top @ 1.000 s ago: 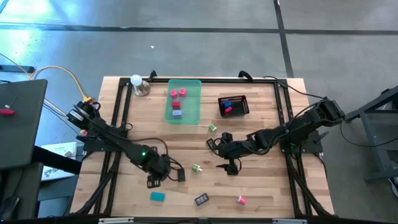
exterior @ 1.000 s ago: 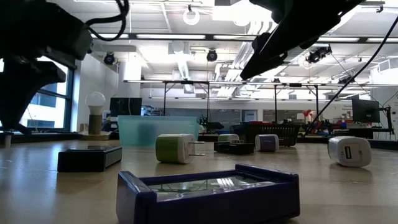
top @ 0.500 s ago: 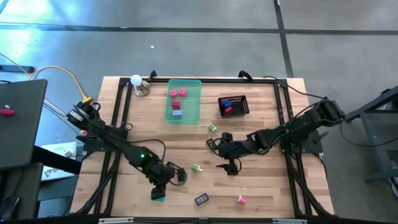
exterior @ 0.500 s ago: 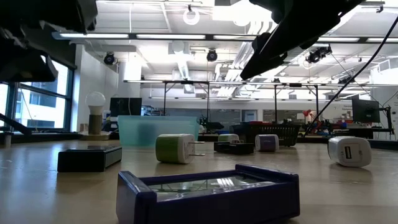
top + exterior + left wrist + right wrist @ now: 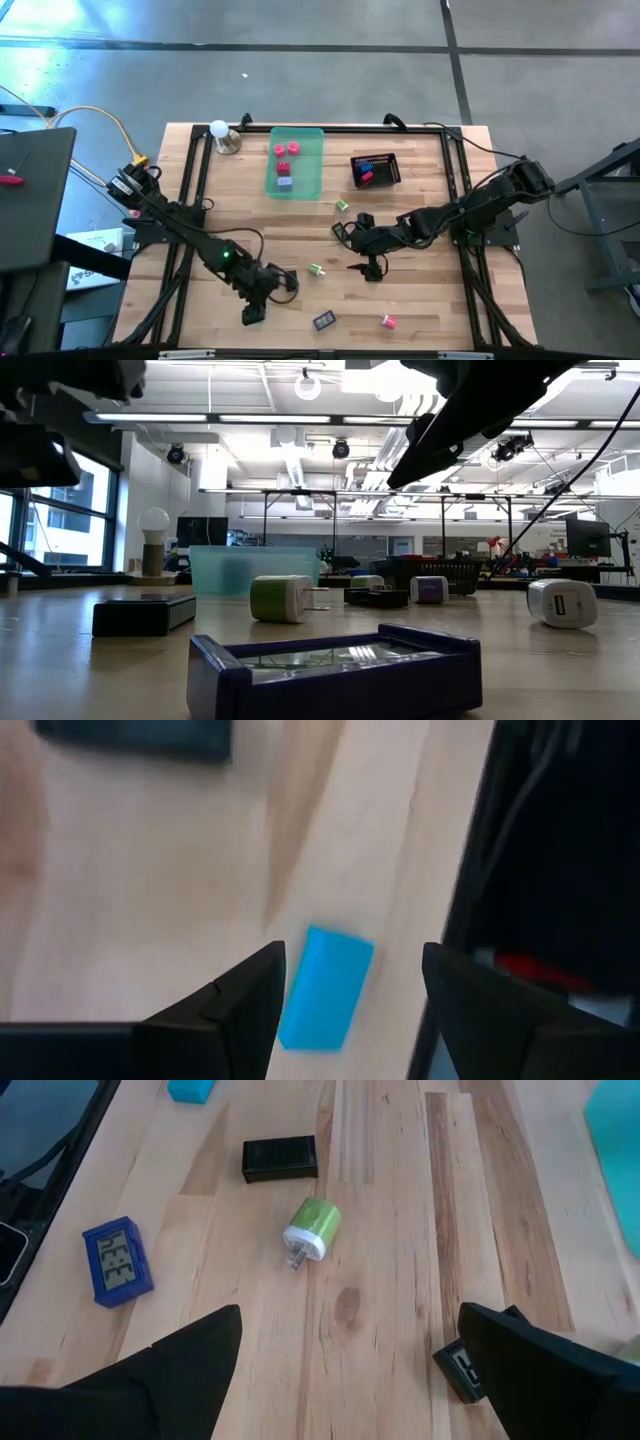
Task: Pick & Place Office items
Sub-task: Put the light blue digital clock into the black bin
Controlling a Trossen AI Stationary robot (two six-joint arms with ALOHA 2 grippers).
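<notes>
A teal block [image 5: 325, 988] lies flat on the wood near the table's front edge. My left gripper [image 5: 352, 960] hovers over it, open, one finger on each side and not touching; in the high view the left gripper [image 5: 253, 312] hides the block. My right gripper [image 5: 365, 268] waits open above the table's middle. Before it lie a green-and-white charger [image 5: 312, 1230], a black block [image 5: 280, 1157] and a blue piece [image 5: 117, 1262]. A pink piece [image 5: 388, 321] sits near the front edge.
The translucent green tray [image 5: 308, 150] at the back holds pink, red and lavender pieces. A black mesh basket [image 5: 375, 170] stands to its right, a bulb lamp [image 5: 220, 130] at the back left. A green piece [image 5: 342, 205] and a small black item [image 5: 462, 1365] lie near my right gripper.
My left gripper has moved toward the table's near edge and tipped steeply downward, ending above the teal block, which it now covers in the high view. No piece has moved.
</notes>
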